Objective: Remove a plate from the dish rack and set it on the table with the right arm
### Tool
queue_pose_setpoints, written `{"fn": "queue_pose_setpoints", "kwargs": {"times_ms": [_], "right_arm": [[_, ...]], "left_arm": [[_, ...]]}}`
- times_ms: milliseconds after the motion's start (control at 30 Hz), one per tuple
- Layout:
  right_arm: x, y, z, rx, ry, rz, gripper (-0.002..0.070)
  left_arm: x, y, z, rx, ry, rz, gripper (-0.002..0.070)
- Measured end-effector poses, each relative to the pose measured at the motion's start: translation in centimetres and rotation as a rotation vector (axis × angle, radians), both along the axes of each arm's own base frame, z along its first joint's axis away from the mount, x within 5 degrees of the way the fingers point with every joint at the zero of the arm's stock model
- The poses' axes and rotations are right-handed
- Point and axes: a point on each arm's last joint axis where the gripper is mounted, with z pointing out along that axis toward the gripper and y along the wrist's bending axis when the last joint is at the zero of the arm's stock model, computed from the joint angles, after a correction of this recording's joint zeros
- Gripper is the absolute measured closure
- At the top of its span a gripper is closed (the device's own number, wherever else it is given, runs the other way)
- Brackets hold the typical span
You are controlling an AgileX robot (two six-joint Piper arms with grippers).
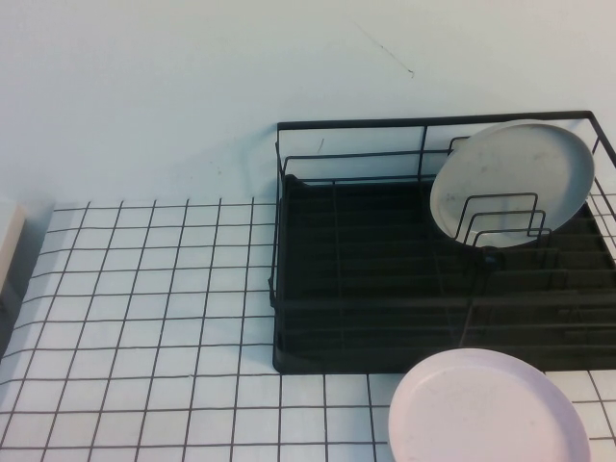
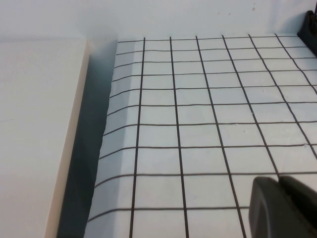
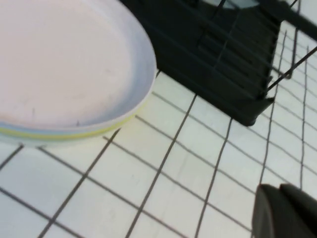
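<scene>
The pale pink plate lies flat on the gridded white table, just in front of the black wire dish rack. It also shows in the right wrist view, with the rack behind it. An off-white plate stands upright in the rack's wire loops. My right gripper is shut and empty above the table, apart from the pink plate. My left gripper is shut and empty above bare table. Neither gripper shows in the high view.
A pale wall rises behind the table. A cream block sits beyond the table's left edge, with a dark gap between them. A corner of the rack shows in the left wrist view.
</scene>
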Motion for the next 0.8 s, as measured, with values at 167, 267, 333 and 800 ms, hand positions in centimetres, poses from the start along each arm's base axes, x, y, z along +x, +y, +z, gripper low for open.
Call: {"fn": "queue_pose_setpoints", "kwargs": {"times_ms": [167,267,333,800], "right_arm": [[0.50,-0.16,-1.29,-0.028,-0.128,-0.007,0.0678],[0.69,-0.20,-1.16,-0.027,-0.172,-0.014,0.0678],[0.72,-0.20,-1.18,-0.027,-0.177,-0.014,0.0678],[0.75,-0.36,-1.13,-0.042,-0.184,-0.030,0.0678]], "left_arm": [[0.00,0.00,0.00,0.000,0.000,0.000,0.0678],[0.00,0.00,0.00,0.000,0.000,0.000,0.0678],[0.00,0.00,0.00,0.000,0.000,0.000,0.0679],[0.00,0.00,0.00,0.000,0.000,0.000,0.0678]]}}
